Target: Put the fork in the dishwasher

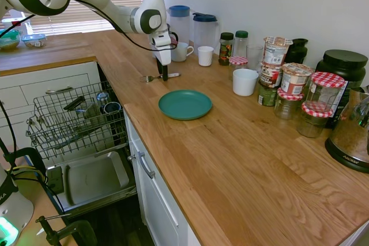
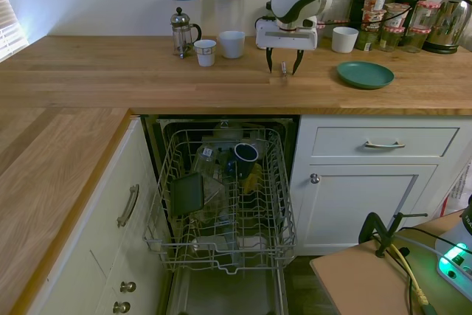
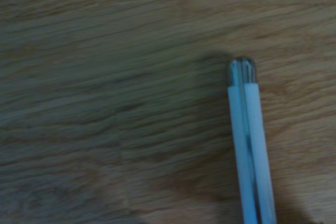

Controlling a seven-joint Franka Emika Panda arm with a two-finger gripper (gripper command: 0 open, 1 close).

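Note:
The fork [image 1: 147, 78] lies flat on the wooden counter, silver tines pointing toward the dishwasher side, white handle [image 3: 250, 145] toward the wall. My gripper [image 2: 283, 71] stands open straight over it, one finger on each side of the fork [image 2: 283, 67], tips down at counter level; the fingers look apart from the handle. The dishwasher [image 2: 221, 197] is open below the counter, its grey wire rack [image 1: 75, 119] pulled out and holding a dark mug and other dishes. The grey inner door panel [image 1: 95, 178] lies folded down under the rack.
A teal plate [image 1: 184, 104] sits on the counter just beside the fork. Behind stand white cups [image 1: 205, 56], two blue-lidded jugs [image 1: 179, 22], a French press [image 2: 182, 32] and several jars [image 1: 295, 79]. White drawers [image 2: 385, 142] flank the dishwasher.

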